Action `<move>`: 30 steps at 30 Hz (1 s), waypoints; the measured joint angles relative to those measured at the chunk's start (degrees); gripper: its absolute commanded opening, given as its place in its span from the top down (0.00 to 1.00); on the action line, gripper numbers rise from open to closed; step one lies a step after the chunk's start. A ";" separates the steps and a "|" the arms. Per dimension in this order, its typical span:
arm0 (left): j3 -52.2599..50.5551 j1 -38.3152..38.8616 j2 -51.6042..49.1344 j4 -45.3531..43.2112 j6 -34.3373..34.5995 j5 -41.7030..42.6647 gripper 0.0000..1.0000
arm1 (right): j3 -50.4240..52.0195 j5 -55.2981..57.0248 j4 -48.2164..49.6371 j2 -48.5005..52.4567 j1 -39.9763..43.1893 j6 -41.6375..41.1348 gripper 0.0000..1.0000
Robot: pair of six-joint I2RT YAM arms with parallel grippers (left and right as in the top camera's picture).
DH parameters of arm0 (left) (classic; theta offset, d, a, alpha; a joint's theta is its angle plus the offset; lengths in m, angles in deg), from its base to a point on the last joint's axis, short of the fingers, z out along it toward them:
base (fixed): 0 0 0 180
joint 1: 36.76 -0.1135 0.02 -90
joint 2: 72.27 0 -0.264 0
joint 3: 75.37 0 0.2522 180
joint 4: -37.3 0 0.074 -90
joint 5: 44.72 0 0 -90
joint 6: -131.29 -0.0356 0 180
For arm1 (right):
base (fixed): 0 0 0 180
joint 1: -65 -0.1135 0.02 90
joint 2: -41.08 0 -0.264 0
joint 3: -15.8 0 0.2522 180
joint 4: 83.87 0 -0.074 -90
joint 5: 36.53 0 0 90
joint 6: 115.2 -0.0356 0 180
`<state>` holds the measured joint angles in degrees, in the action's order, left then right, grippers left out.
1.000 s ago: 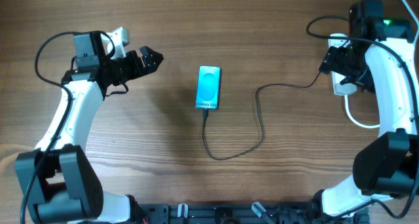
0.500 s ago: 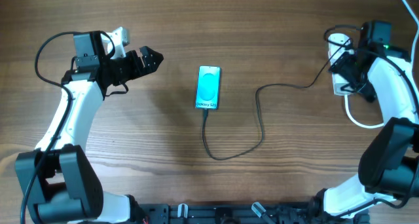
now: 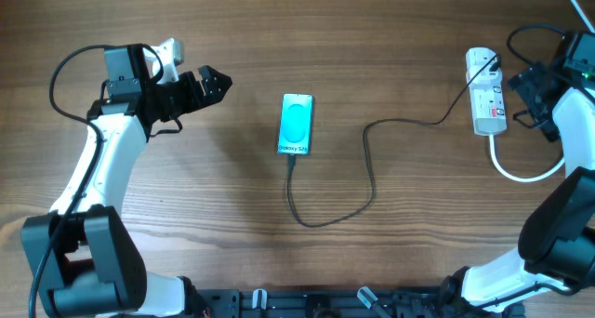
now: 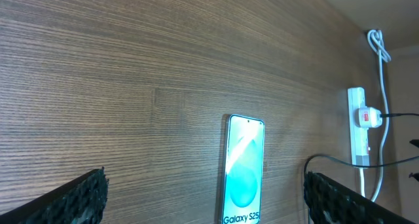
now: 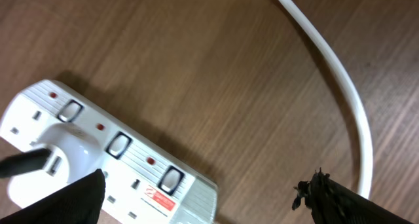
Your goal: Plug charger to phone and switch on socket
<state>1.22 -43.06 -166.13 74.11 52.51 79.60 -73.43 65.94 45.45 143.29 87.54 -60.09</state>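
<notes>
Two claws gaped wide, grasping nothing: the left (image 3: 214,83) well away from the phone (image 3: 296,125), the right (image 5: 206,179) just beside the socket (image 3: 486,92). The phone lay flat mid-worktop (image 3: 418,253), its turquoise screen reading "Galaxy S25". The charger's (image 3: 369,174) thin black cable met its lower end and looped to a white plug (image 5: 39,165) in the white socket.

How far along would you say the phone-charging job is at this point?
Looks done: the charger reaches the lower edge of the phone and its plug sits in the socket. In hand: nothing; left gripper and right gripper are open, empty. Left: the socket's switches, whose state I cannot tell.
</notes>
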 measured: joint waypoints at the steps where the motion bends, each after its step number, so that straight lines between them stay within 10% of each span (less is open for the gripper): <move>1: 0.00 0.00 0.00 0.02 0.00 0.00 0.00 | 0.00 -0.04 0.42 0.02 0.00 0.00 0.00; 30: 0.00 0.00 0.00 0.02 0.00 0.00 0.00 | 0.02 -5.81 12.83 12.72 0.02 0.66 0.00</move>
<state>1.22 -43.06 -166.13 74.13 52.51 79.60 -73.40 60.13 58.28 156.01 87.56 -59.44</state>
